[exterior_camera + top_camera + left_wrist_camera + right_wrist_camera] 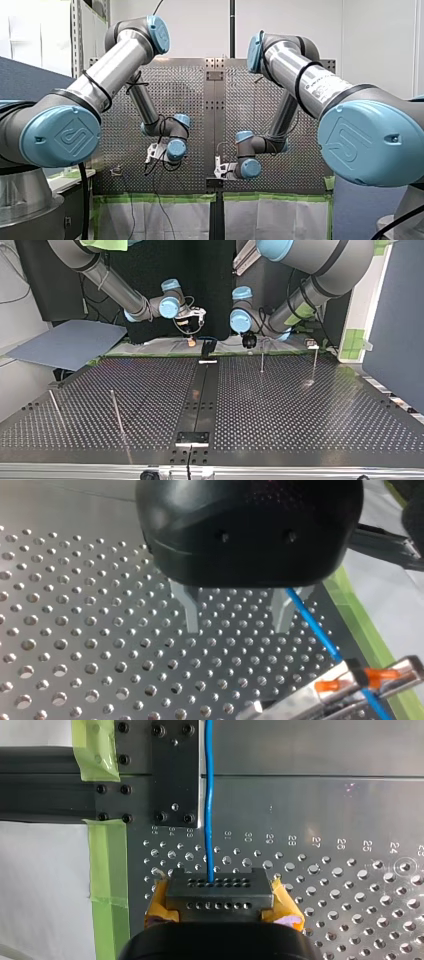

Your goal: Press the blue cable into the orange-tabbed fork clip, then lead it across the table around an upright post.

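Note:
In the left wrist view my left gripper (235, 627) stands open over the perforated table, its metal fingers (187, 611) apart with nothing between them. The blue cable (312, 622) slants past the outer side of one finger and down into the orange-tabbed fork clip (357, 677) by the table's edge. In the right wrist view my right gripper (222, 904) is shut on a black holed block (217, 892) at the cable's end, a yellow pad on each side. The blue cable (209, 795) leads straight ahead from that block.
Thin upright posts stand on the plate: two (262, 360) (315, 362) at the top view's far right, two (116, 410) (55, 407) nearer at its left. A black centre strip (200, 400) divides the table. Green tape (107, 870) lines the edge.

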Controlling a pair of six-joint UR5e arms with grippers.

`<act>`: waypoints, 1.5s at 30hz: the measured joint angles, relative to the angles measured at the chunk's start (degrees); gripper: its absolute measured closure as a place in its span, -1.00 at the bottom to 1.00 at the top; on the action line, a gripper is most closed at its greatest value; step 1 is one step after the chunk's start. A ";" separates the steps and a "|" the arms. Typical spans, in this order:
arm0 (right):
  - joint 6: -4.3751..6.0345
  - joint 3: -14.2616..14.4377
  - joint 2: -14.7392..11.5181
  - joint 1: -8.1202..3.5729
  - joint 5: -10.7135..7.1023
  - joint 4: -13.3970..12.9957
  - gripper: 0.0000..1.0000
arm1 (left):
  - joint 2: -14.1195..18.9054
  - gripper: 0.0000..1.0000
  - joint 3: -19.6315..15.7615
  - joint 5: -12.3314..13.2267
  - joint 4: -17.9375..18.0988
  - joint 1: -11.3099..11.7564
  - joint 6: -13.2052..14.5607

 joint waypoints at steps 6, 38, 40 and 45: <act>0.00 -0.01 0.01 0.15 -0.02 0.01 1.00 | -0.63 -0.40 0.40 -0.02 -0.37 -0.29 0.42; -0.09 0.00 -0.02 0.57 -0.02 0.61 1.00 | -2.06 1.00 2.15 -1.61 -0.79 -1.31 -0.11; -0.22 -0.07 -0.08 0.52 0.06 0.65 1.00 | -2.00 1.00 2.28 -1.64 -0.90 -1.46 -0.36; -1.49 -0.62 -1.31 0.10 0.72 1.86 1.00 | -1.71 1.00 3.24 -1.74 -1.84 -2.09 -1.28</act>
